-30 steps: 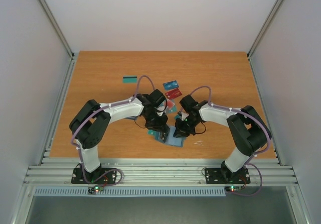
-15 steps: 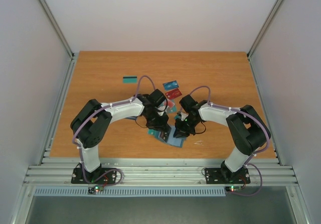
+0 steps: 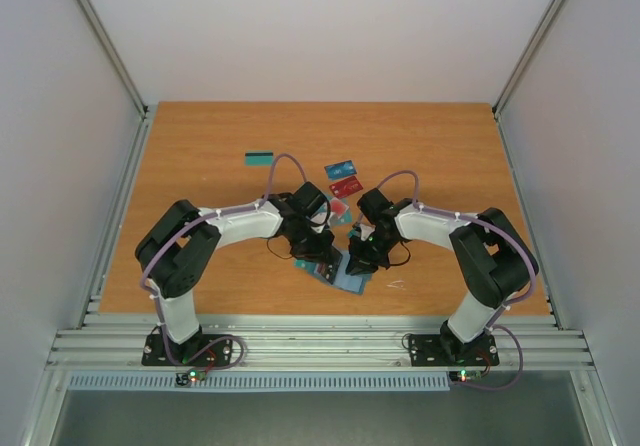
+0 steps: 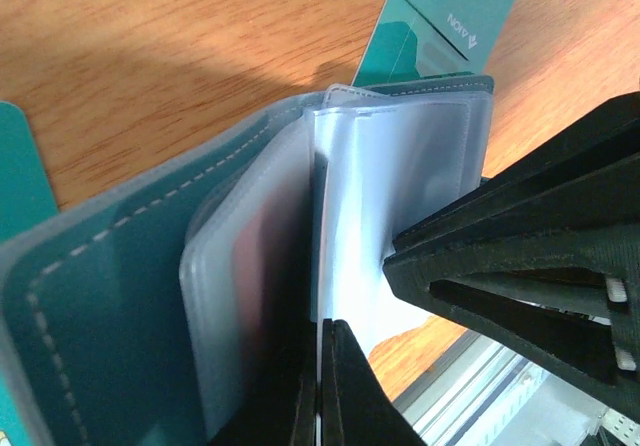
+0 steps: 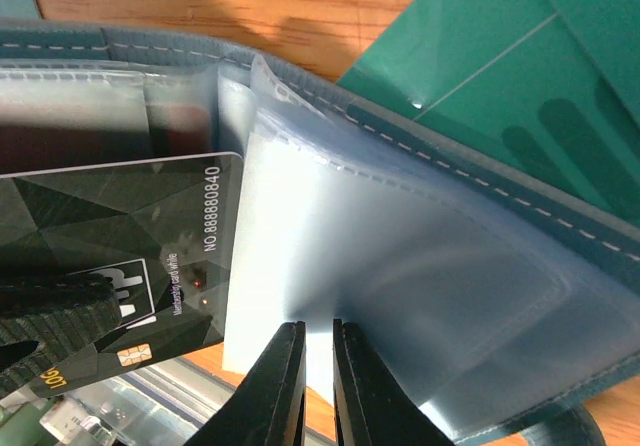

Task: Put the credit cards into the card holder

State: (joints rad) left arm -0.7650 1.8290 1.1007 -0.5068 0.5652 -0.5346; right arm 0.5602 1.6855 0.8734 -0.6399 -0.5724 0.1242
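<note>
Tabletop (image 3: 200,146): L hand (image 4: 320,344)'s card (image 5: 130,256) at card holder (image 5: 500,191) edge.

left pincer (image 3: 320,252) shifted slightly leftward, nearer

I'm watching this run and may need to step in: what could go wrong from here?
1. The left pincer grips the black card near one end; it may twist and miss the sleeve.
2. The right pincer pinches only the edge of that thin clear sleeve; it could slip free and shut the pocket, or drag the holder.
</note>
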